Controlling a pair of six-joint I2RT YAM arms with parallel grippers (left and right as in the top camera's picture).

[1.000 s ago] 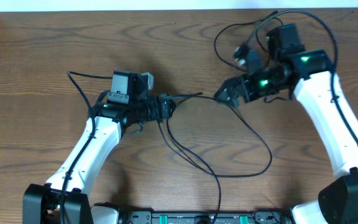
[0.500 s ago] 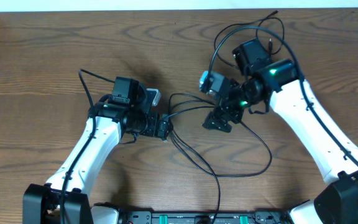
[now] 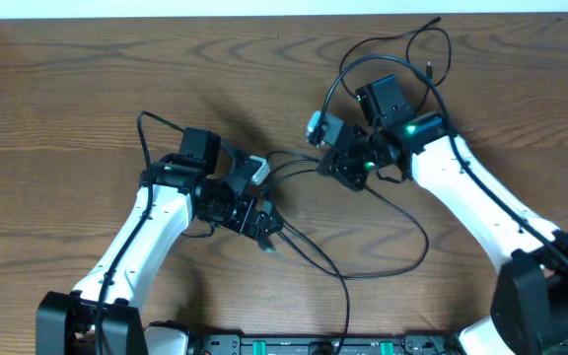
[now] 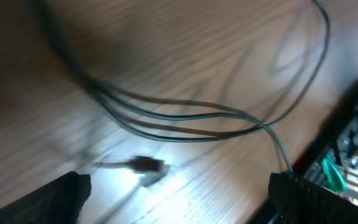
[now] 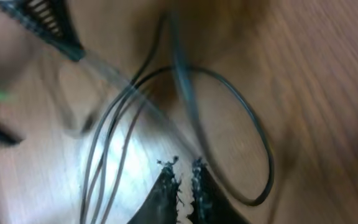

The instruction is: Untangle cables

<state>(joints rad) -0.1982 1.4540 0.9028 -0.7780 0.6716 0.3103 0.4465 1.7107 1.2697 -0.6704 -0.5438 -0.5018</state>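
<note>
**Inspector:** Position of the cables (image 4: pixel 261 126)?

**Assistant:** On the wooden table (image 3: pixel 67 99), centre of the overhead frame. Several thin black strands run from between the two arms down toward the lower edge. One strand swings out in a wide loop to the lower right.

**Inspector:** Left gripper (image 3: pixel 267 230)?

**Assistant:** Released. In its wrist view the fingers (image 4: pixel 67 193) sit at the two lower corners, wide apart, with nothing between them. Three strands cross the middle of that frame and merge at the upper left. A small plug end (image 4: pixel 145 165) lies on the wood below them. The view is blurred.

**Inspector:** Right gripper (image 3: pixel 345 170)?

**Assistant:** Clenched. Its fingertips (image 5: pixel 169 186) stand nearly together at the bottom centre of its wrist view. A blurred strand runs down toward them, but I cannot tell whether it is pinched.
</note>
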